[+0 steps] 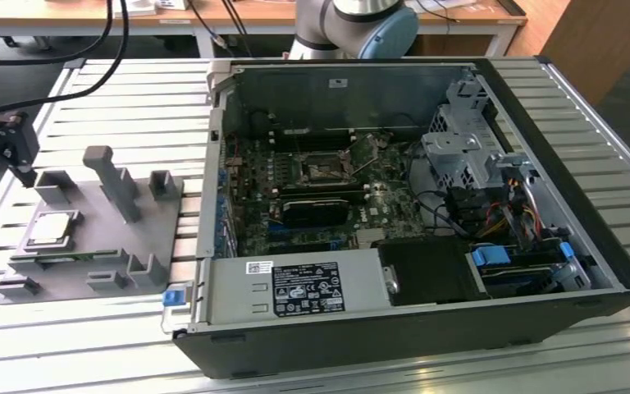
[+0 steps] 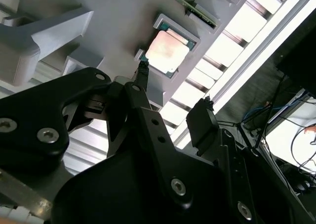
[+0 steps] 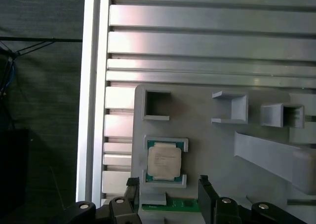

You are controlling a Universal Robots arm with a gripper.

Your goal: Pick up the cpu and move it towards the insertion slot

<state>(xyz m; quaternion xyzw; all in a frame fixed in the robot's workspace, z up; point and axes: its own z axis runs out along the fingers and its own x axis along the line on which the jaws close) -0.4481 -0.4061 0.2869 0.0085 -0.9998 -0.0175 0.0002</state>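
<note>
Cpu: the cpu (image 1: pixel 52 227) lay flat in a shallow seat of the grey fixture (image 1: pixel 162 238), at the lower left of the exterior view, silvery top up, not yet lifted.
Handling: I judged it light, stiff and thin, the lid smooth, the underside delicate; better to take it by two opposite edges.
Gripper: the gripper (image 2: pixel 174 88) hovered near the cpu without touching it, its two fingers (image 2: pixel 143 71) spread apart and holding nothing.
Around: a green board (image 3: pixel 182 204) lay just beside the cpu; upright posts (image 1: pixel 112 180) stood near.
Insertion slot: the insertion slot (image 1: pixel 321 171) sat inside the open computer case (image 1: pixel 403 336), centre of the exterior view, well apart.
In the way: the case wall (image 1: pixel 216 148) stood between fixture and slot.
</note>
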